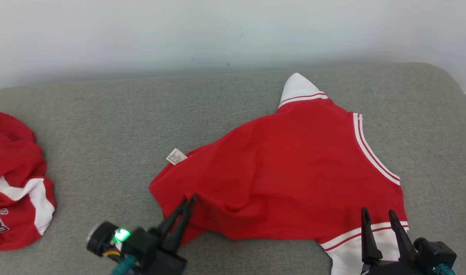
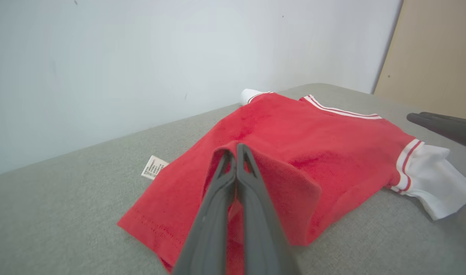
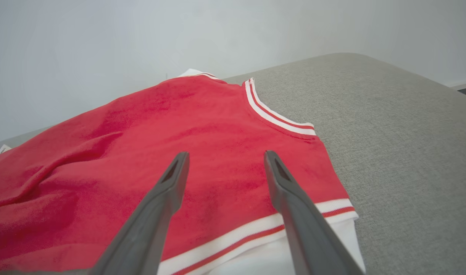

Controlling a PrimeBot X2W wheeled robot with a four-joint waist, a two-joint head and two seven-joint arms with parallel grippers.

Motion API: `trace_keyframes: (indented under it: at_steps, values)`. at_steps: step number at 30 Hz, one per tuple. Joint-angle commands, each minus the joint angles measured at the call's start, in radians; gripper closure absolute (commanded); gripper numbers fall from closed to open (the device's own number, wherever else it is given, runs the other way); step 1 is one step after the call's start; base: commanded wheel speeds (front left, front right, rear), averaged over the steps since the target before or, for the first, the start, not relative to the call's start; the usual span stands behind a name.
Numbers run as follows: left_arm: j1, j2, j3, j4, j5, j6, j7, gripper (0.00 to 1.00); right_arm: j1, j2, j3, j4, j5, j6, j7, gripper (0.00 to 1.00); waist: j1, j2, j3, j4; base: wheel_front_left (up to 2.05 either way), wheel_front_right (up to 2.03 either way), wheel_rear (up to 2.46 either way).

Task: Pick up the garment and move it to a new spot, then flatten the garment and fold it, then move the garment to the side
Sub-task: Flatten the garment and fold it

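A red garment [image 1: 286, 172] with white, red-striped sleeves lies spread on the grey padded surface [image 1: 103, 133]. A white label [image 1: 176, 156] sticks out at its left edge. My left gripper [image 1: 189, 199] is at the garment's near left hem, shut on a raised fold of the red cloth [image 2: 313, 141], which drapes over the tips of the left gripper [image 2: 236, 147]. My right gripper [image 1: 378, 212] hovers open over the near right sleeve, and in the right wrist view the right gripper [image 3: 225, 154] has red cloth [image 3: 179, 126] showing between its spread fingers.
Another crumpled red and white garment [image 1: 15, 183] lies at the surface's far left. A pale wall [image 1: 217, 30] runs along the back edge. The surface rounds off at the right [image 1: 450, 88]. A beige panel [image 2: 431, 53] stands beyond it.
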Motion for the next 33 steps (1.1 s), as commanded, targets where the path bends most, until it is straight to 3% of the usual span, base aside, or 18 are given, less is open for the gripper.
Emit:
trace_keyframes:
  at_steps: [1, 11, 19, 20, 21, 22, 23, 33]
  values:
    - [-0.018, -0.002, 0.008, 0.008, -0.011, 0.002, -0.003, 1.0, -0.011, 0.001, 0.002, 0.006, -0.005, -0.002, 0.0, 0.0, -0.0001, 0.0, 0.018, -0.025, 0.0, 0.0, 0.0]
    - [-0.209, 0.04, 0.007, 0.257, -0.08, 0.002, -0.003, 1.0, -0.08, 0.0, 0.012, 0.029, 0.004, -0.002, 0.0, 0.0, -0.0001, 0.0, 0.078, -0.116, 0.0, 0.0, 0.0]
    - [-0.259, 0.052, 0.039, 0.37, -0.071, 0.002, -0.003, 1.0, -0.086, 0.001, 0.009, 0.037, 0.009, -0.002, 0.0, 0.0, -0.0001, 0.0, 0.09, -0.12, 0.0, 0.0, 0.0]
    - [-0.261, 0.048, 0.058, 0.381, -0.057, 0.002, -0.003, 0.52, -0.086, 0.001, 0.011, 0.039, 0.01, -0.002, 0.0, 0.0, -0.0001, 0.0, 0.087, -0.114, 0.0, 0.0, 0.0]
    - [-0.259, 0.044, 0.065, 0.385, -0.049, 0.002, -0.003, 0.15, -0.086, 0.001, 0.012, 0.04, 0.01, -0.002, 0.0, 0.0, -0.0001, 0.0, 0.084, -0.111, 0.0, 0.0, 0.0]
    - [-0.255, 0.036, 0.07, 0.387, -0.047, 0.002, -0.003, 0.06, -0.086, 0.0, 0.012, 0.041, 0.01, -0.002, 0.0, 0.0, -0.0001, 0.0, 0.081, -0.106, 0.0, 0.0, 0.0]
    - [-0.249, 0.028, 0.077, 0.385, -0.045, 0.002, -0.003, 0.0, -0.084, 0.0, 0.011, 0.041, 0.01, -0.002, 0.0, 0.0, -0.0001, 0.0, 0.077, -0.102, 0.0, 0.0, 0.0]
    - [-0.103, -0.023, 0.177, 0.195, 0.018, 0.002, -0.003, 0.0, -0.049, 0.0, -0.003, 0.034, 0.015, -0.002, 0.0, 0.0, -0.0001, 0.0, 0.048, -0.051, 0.0, 0.0, 0.0]
